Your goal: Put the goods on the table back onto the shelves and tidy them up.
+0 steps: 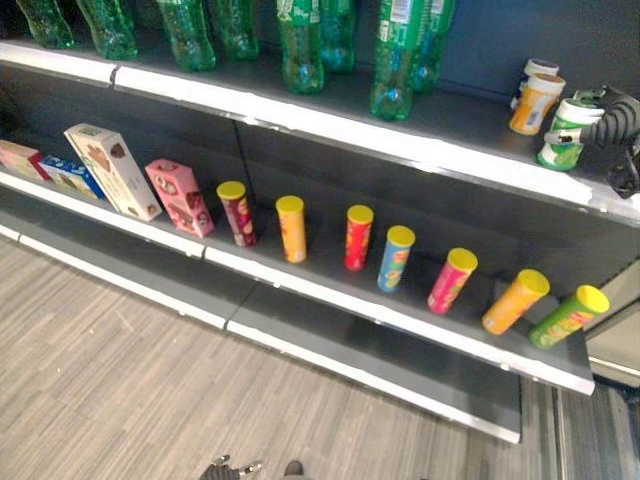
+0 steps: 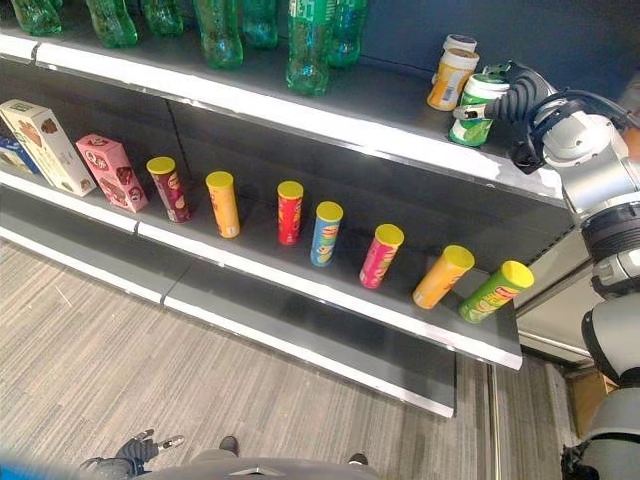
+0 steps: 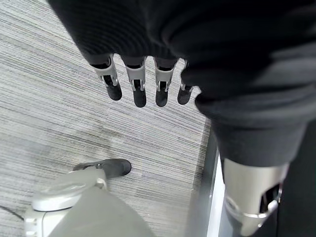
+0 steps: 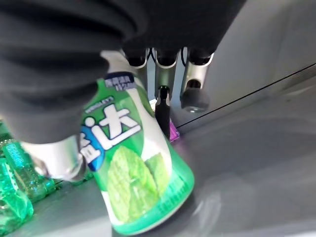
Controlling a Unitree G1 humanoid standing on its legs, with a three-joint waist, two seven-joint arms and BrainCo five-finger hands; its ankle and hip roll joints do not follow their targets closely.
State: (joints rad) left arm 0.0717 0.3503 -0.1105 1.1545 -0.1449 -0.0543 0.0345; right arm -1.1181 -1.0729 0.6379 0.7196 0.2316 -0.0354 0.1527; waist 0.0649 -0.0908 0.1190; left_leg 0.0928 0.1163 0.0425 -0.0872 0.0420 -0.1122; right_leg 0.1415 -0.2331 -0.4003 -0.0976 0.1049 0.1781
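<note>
Currently:
Item in hand: green-and-white canister (image 4: 140,177), its base on or just above the top shelf (image 2: 330,120) near the shelf's right end.
Right hand (image 2: 510,100): fingers (image 4: 193,94) wrapped round the canister's upper body, thumb on the opposite side; clenched on it.
Left hand (image 3: 143,79): hangs low over the floor (image 1: 110,400), fingers (image 3: 139,89) straight and relaxed, holding nothing.
Handling, judged: rigid plastic body, probably light; glossy label, so likely slippery under a loose hold. Tall for its base, so it may tip if let go while tilted. Not fragile.
Where to hold: mid to upper body, fingers and thumb opposed, as now; leaves the base free to seat flat.
Neighbours: orange-and-white canister (image 2: 448,80) just beside it on the left, another white-capped one (image 2: 458,44) behind that. Green bottles (image 2: 305,45) well apart, further left.
Edges: shelf's front lip near the base; right end of the shelf close by the wrist.
Open room: bare shelf between the canisters and the bottles; withdrawal looks free to the front and right.
Lower shelf (image 1: 330,300): row of yellow-lidded tubes (image 1: 358,236), all upright; boxes (image 1: 112,170) to the left. Tidying there not yet done.
</note>
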